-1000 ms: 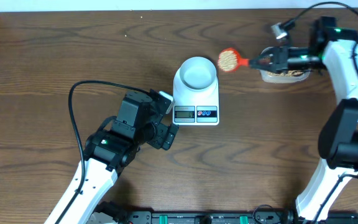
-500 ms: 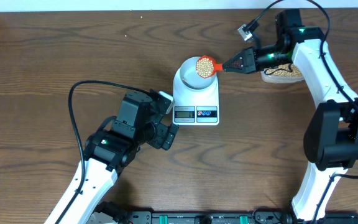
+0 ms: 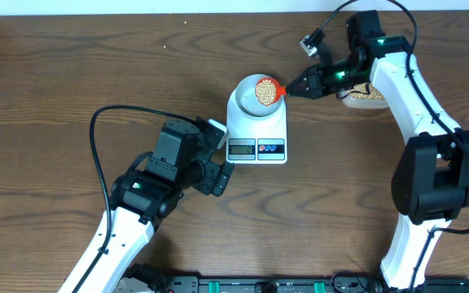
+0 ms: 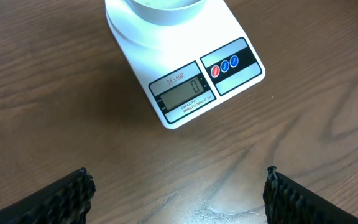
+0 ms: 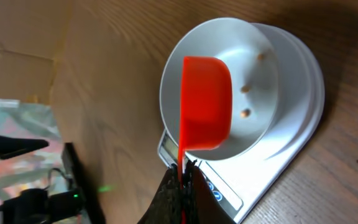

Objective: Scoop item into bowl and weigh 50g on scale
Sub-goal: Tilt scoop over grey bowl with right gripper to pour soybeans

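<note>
Now pinching the red scoop [image 5: 207,102] by its handle in the right gripper [image 5: 184,180], full of beans [image 3: 264,91], squarely over the bowl [image 3: 247,102], handle running back rightward.

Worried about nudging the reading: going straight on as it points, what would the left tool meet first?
Likely the scale, at its display end, with bare table between; depth is unclear.
</note>
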Action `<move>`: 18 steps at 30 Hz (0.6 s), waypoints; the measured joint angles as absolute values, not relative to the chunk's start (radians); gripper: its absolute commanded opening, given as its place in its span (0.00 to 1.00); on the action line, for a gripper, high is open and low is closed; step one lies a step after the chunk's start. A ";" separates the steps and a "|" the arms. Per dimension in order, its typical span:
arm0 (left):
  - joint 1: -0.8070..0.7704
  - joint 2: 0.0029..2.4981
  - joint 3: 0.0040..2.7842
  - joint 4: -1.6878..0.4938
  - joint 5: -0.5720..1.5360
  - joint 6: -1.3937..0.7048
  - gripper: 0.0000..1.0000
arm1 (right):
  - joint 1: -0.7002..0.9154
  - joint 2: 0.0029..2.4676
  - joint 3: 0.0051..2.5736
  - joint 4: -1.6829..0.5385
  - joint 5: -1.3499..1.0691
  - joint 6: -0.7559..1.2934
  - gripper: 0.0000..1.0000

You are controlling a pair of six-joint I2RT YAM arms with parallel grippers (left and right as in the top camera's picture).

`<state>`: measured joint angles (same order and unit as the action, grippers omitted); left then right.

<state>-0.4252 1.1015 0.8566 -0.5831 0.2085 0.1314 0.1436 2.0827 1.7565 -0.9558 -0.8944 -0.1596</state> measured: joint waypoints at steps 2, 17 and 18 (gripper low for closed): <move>-0.425 1.102 0.857 -0.583 0.208 0.131 0.89 | 0.156 2.083 1.757 -0.950 -0.867 -0.159 0.01; -0.425 1.102 0.857 -0.583 0.208 0.132 0.89 | 0.228 2.083 1.757 -0.881 -0.750 -0.123 0.01; -0.425 1.102 0.857 -0.583 0.208 0.131 0.89 | 0.229 2.083 1.757 -0.876 -0.738 -0.120 0.01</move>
<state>-0.4252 1.1015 0.8566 -0.5831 0.2081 0.1314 0.2295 2.0827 1.7565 -0.8761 -0.7383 -0.1200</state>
